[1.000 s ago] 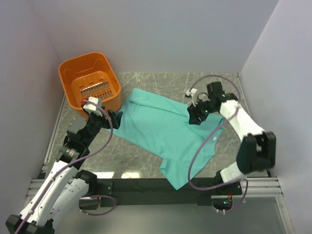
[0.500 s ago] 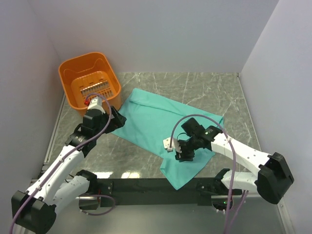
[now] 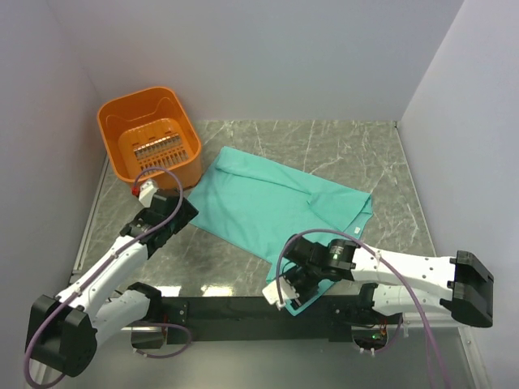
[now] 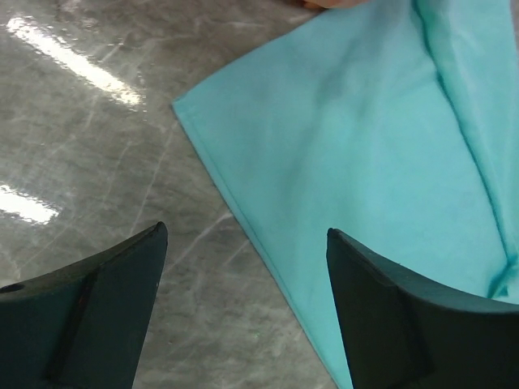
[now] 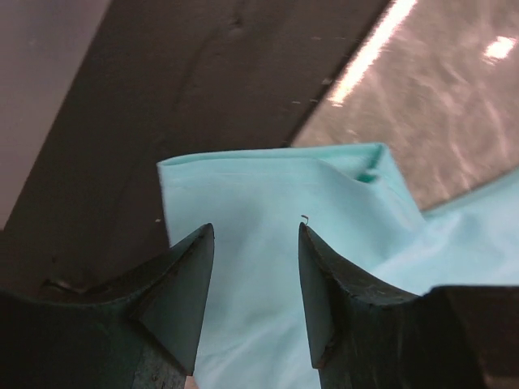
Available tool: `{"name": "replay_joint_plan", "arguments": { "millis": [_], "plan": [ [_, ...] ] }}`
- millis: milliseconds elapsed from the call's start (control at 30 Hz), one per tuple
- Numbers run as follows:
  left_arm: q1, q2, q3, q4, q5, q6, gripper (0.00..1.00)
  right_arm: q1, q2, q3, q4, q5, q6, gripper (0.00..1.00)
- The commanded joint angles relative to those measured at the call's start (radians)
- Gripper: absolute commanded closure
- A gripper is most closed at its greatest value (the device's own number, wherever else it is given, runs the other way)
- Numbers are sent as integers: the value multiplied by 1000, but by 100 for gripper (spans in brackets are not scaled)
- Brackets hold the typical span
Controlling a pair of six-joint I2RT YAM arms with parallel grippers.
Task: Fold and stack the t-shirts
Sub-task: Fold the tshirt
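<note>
A teal-green t-shirt [image 3: 276, 198] lies spread on the marble table, slanting from back left to front right, its near end hanging over the black front rail. My left gripper [image 3: 180, 212] is open just above the shirt's left corner [image 4: 243, 130]; the table shows between the jaws. My right gripper [image 3: 285, 292] is open over the shirt's near end [image 5: 276, 194] at the front rail, the cloth showing between the jaws. The round neck is not visible, but a small white label shows near the shirt's right edge.
An orange plastic basket [image 3: 150, 138] stands at the back left, close behind the left arm. The black front rail [image 3: 235, 308] runs under the shirt's near end. White walls [image 3: 454, 105] close in the table on three sides.
My right gripper has swept from the shirt's far right edge down to its near end at the front rail. My left gripper has drawn back slightly toward the shirt's left corner.
</note>
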Motion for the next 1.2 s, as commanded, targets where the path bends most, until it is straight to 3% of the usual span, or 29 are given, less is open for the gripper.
{"name": "replay_joint_plan", "arguments": {
  "millis": [0, 233, 767, 900, 1167],
  "plan": [
    [-2, 20, -22, 41, -74, -64, 16, 81, -16, -38, -9, 54, -19, 47],
    [-2, 34, -43, 62, -105, -122, 18, 198, 12, -105, 46, 77, 23, 48],
    [-2, -3, -77, 92, -120, -118, 21, 238, 121, -118, 158, 94, 112, 53],
    [-2, -4, -86, 108, -132, -122, 26, 238, 118, -122, 164, 106, 116, 61],
    [-1, 57, -78, 151, -128, -144, 25, 207, 67, -124, 144, 94, 109, 88]
  ]
}}
